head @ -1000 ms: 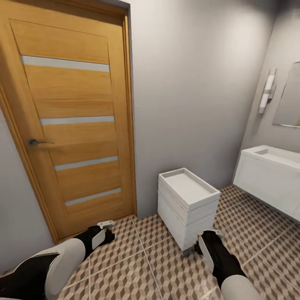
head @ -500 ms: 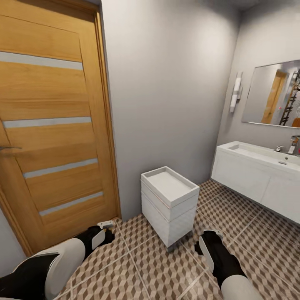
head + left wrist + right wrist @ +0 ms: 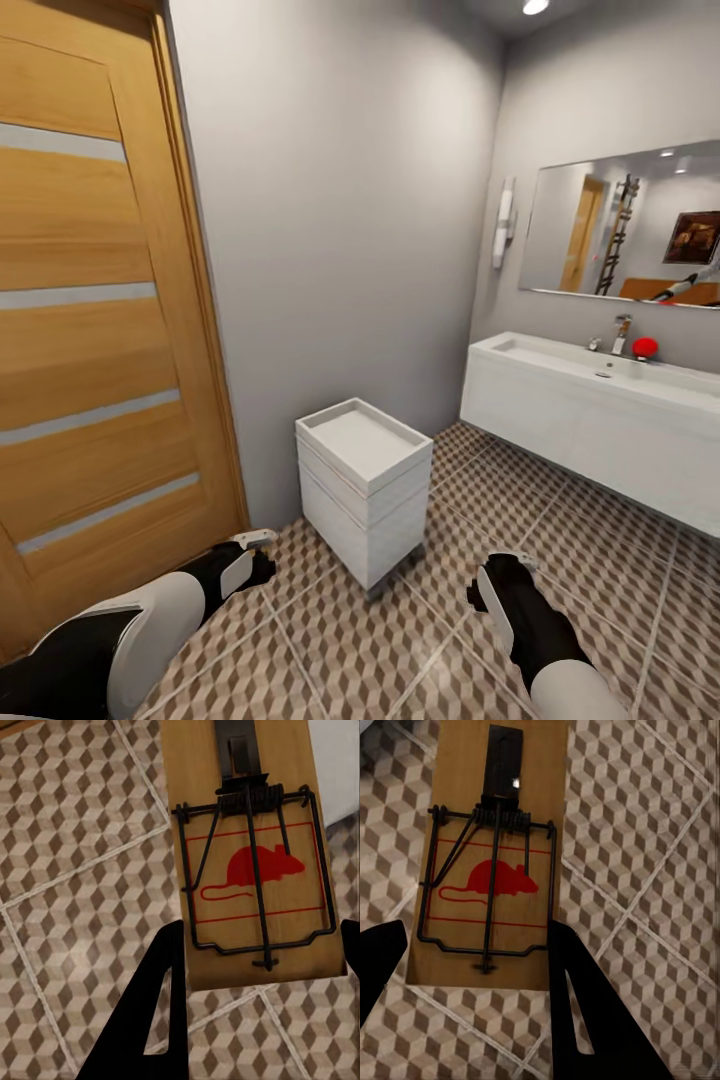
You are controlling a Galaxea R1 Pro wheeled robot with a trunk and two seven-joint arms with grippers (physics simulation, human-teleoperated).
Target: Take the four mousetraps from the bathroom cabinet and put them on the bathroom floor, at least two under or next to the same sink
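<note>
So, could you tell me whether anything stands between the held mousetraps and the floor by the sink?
Nothing visible does. Each gripper, left and right, holds a mousetrap. Open tiled floor runs to the sink; the white drawer unit stands off to the left.

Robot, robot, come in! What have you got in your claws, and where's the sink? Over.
Left gripper shut on a mousetrap. Right gripper shut on another mousetrap. Bathroom sink ahead right. White drawer unit stands close in front.
</note>
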